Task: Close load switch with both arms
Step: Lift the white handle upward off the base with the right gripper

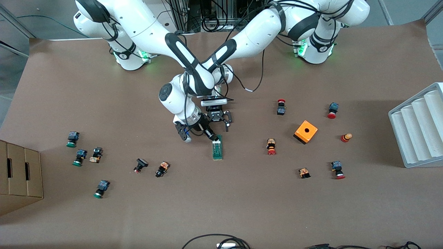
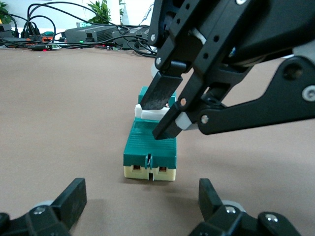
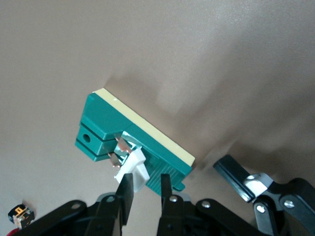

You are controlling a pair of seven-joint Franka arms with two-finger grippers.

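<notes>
The load switch (image 1: 217,150) is a narrow green block lying flat mid-table, with a white tab (image 1: 217,139) at its end farther from the front camera. My right gripper (image 1: 214,137) comes down at a slant onto that end. It is part open at the white tab (image 3: 134,169), one finger on the tab and the other against the ribbed green cover (image 2: 150,142). My left gripper (image 1: 219,124) stands open and low, just off the tab end, with only bare table between its fingers (image 2: 74,196). In the left wrist view the switch (image 2: 150,160) lies straight ahead.
Red-capped push buttons (image 1: 281,107) (image 1: 271,146) and an orange box with a hole (image 1: 306,131) lie toward the left arm's end. Green-capped buttons (image 1: 72,139) (image 1: 80,157) lie toward the right arm's end. A cardboard box (image 1: 20,176) and a white rack (image 1: 418,128) stand at the table's ends.
</notes>
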